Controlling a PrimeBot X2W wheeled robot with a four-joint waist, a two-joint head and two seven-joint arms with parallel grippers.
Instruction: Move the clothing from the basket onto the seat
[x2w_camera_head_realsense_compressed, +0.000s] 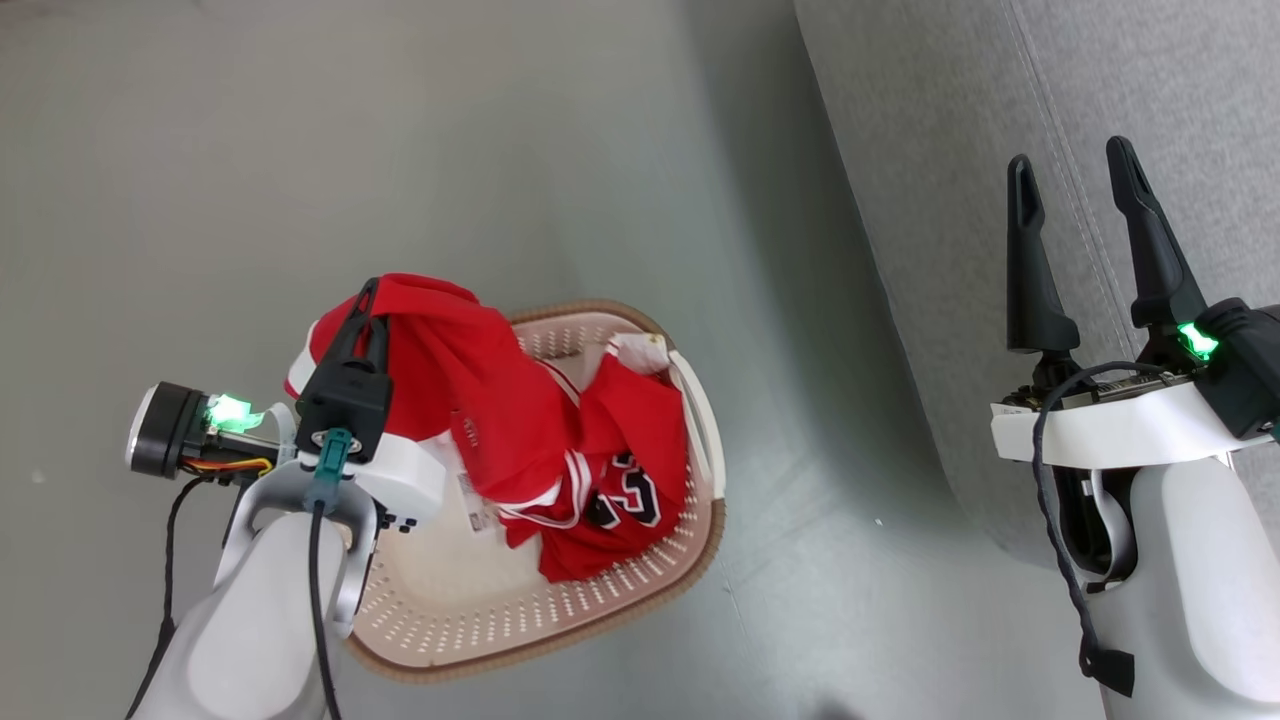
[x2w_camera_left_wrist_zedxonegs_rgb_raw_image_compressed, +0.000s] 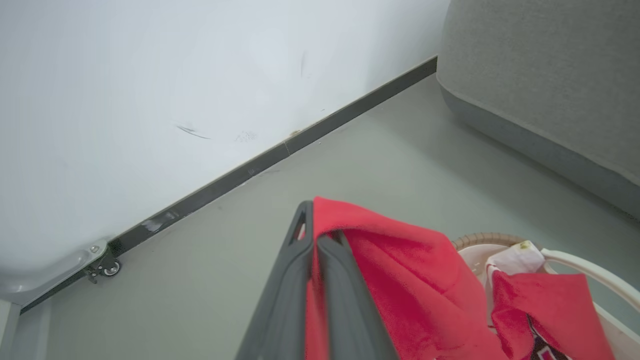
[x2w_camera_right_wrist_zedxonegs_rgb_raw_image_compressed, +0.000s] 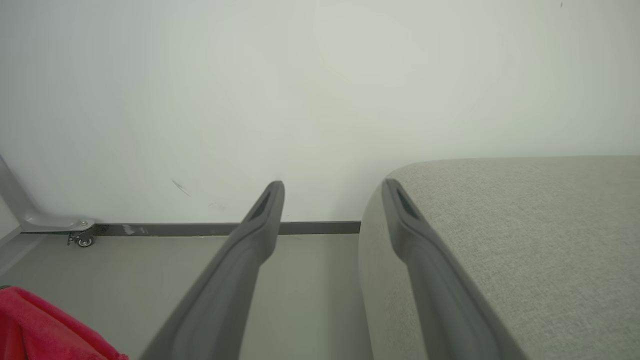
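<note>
Transfer was barely started: left gripper (x2w_camera_head_realsense_compressed: 370, 300) was clamped on one red garment (x2w_camera_head_realsense_compressed: 450, 370) held just above the basket (x2w_camera_head_realsense_compressed: 640, 590), the jersey (x2w_camera_head_realsense_compressed: 620, 470) lay in the basket below its fingers, and right gripper (x2w_camera_head_realsense_compressed: 1070, 160) stood wide and empty over the seat (x2w_camera_head_realsense_compressed: 950, 200), bare where visible.

Home-ish rm: sofa (x2w_camera_head_realsense_compressed: 950, 200), laundry basket (x2w_camera_head_realsense_compressed: 520, 620)

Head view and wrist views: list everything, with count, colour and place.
floor: one, grey, underfoot
wall: one, white, behind
sofa: one, light grey, right
basket: one, cream, brown rim, on floor left of sofa
jersey: one, red, dark lettering, in basket
garment: one, red, raised above basket
caster: one, metal, at wall's foot
left gripper: one, dark, shut on garment
right gripper: one, dark, open, at sofa's edge
</note>
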